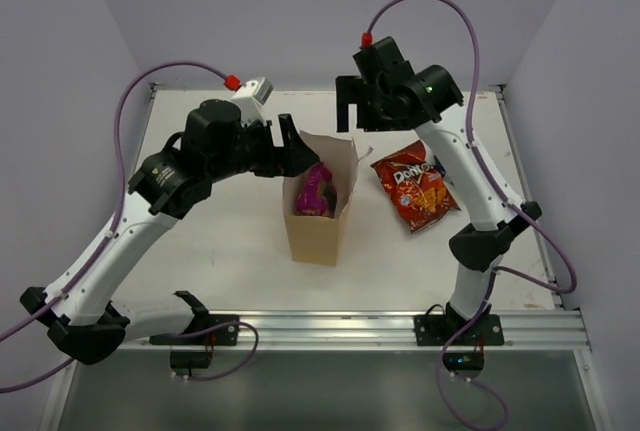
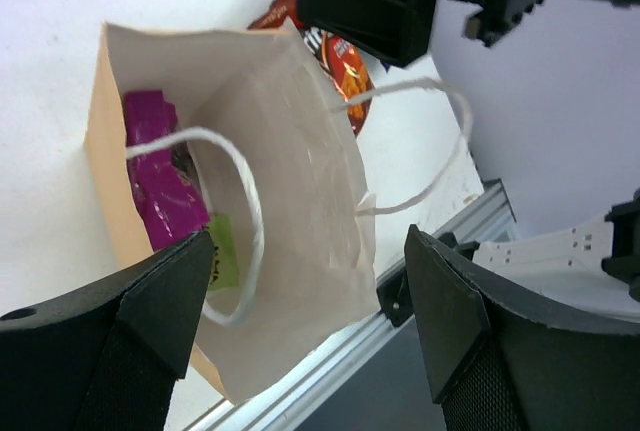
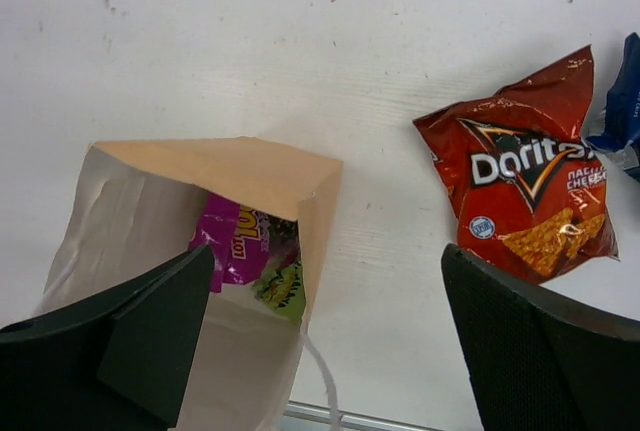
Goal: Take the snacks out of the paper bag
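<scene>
The tan paper bag [image 1: 318,226] stands upright and open at the table's centre. A purple packet [image 1: 313,189] with a green patch lies inside it; it also shows in the left wrist view [image 2: 155,176] and the right wrist view [image 3: 235,241]. The red-orange Doritos bag [image 1: 415,186] lies flat on the table right of the bag. A blue packet [image 3: 622,101] peeks in beside it. My left gripper [image 1: 295,151] is open and empty at the bag's back-left rim. My right gripper [image 1: 352,111] is open and empty, held high behind the bag.
The bag's white cord handles [image 2: 245,211] hang loose over its mouth. A metal rail [image 1: 400,326] runs along the table's near edge. Walls close in the table at the back and both sides.
</scene>
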You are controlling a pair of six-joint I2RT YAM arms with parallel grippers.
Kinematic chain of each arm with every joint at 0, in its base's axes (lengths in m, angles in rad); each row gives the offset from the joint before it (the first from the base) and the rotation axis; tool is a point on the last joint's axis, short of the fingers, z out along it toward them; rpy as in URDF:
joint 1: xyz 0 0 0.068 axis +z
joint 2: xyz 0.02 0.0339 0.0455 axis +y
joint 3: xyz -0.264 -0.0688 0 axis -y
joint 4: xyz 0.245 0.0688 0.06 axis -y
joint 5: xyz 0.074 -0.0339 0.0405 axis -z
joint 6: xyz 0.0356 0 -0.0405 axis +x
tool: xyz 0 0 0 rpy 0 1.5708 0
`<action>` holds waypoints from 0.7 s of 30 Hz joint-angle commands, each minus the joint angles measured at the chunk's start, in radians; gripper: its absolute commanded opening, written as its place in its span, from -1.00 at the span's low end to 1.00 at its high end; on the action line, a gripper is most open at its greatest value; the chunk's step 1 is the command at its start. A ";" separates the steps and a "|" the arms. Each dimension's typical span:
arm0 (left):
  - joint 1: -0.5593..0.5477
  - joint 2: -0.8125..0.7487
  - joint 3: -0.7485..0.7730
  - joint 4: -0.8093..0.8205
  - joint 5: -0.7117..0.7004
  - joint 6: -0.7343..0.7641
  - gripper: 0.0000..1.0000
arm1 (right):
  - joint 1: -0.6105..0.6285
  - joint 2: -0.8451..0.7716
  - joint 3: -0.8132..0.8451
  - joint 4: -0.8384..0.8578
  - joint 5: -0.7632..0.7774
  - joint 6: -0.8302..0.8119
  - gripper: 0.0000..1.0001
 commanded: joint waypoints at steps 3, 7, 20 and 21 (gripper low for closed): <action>-0.002 0.009 0.070 -0.082 -0.129 0.074 0.70 | 0.065 -0.161 0.055 -0.055 -0.006 0.024 0.98; -0.002 0.019 0.050 -0.110 -0.168 0.105 0.69 | 0.186 -0.190 0.128 -0.037 -0.006 0.080 0.98; -0.002 0.005 0.041 -0.218 -0.301 0.147 -0.38 | 0.318 -0.172 0.061 0.069 -0.083 0.277 0.09; -0.002 -0.009 0.035 -0.220 -0.310 0.147 -0.49 | 0.325 -0.169 0.055 0.077 -0.079 0.283 -0.07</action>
